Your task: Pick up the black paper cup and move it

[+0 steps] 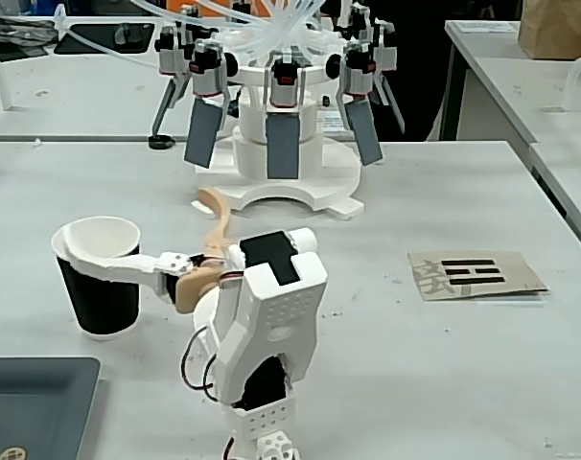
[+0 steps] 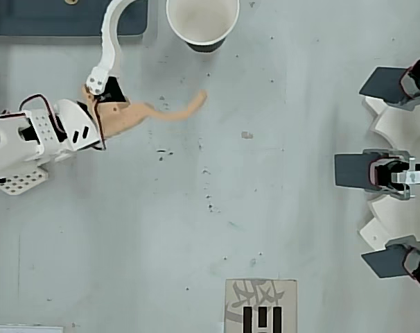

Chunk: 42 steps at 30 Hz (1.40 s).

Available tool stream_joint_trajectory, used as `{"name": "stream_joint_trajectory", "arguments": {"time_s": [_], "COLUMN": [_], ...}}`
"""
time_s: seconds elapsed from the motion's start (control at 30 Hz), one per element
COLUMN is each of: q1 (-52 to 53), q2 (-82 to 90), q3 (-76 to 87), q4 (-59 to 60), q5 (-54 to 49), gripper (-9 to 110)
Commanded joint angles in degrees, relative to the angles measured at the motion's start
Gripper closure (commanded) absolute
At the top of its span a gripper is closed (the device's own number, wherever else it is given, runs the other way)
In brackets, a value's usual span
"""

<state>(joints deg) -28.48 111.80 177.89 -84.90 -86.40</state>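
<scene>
The scene is a pale grey table (image 1: 444, 383) in a workshop, with other tables behind it; the surface has small dark specks in the overhead view. The black paper cup (image 1: 99, 292) stands upright near the left edge of the fixed view, and in the overhead view it (image 2: 202, 21) is at the top edge; its inside is white and it looks empty. The white arm (image 1: 271, 326) stands in the front of the fixed view and reaches to the left. The gripper (image 1: 209, 244) is wide open; the white finger (image 1: 113, 264) lies along the near side of the cup at the rim, and I cannot tell if it touches, while the tan finger (image 2: 161, 111) points away over bare table. Nothing is held between them. In the overhead view the cup is beside the white finger, not between the two fingers. A dark grey tray (image 1: 32, 402) lies at the lower left corner of the fixed view; its content is not clear. A cardboard card (image 1: 475, 274) with black bars lies to the right, well apart from the cup. A white stand (image 1: 281, 172) with several grey paddles is at the back of the table
</scene>
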Motion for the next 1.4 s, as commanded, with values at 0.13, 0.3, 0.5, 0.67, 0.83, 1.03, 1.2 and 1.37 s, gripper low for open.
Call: {"name": "stream_joint_trajectory", "arguments": {"time_s": [0.13,0.3,0.5,0.67,0.83,1.03,1.2,1.37], "q1": [-3.2,-4.2,-6.1,-6.2,-6.3,-6.3,-7.2,-8.1], "q2": [1.8,-1.8,-6.7,-10.1,-14.0,-19.6,-24.4,-28.9], "q3": [-1.6,-5.3,-10.5,-14.7,-18.9,-25.0,-29.6,-34.1], "q4": [4.9,5.8,6.9,7.6,8.3,8.3,8.3,8.4], "q5": [-3.4,-4.3,-4.3,-4.3,-4.0,-3.9,-3.8,-3.6], "gripper": [53,53,53,53,52,52,52,53]}}
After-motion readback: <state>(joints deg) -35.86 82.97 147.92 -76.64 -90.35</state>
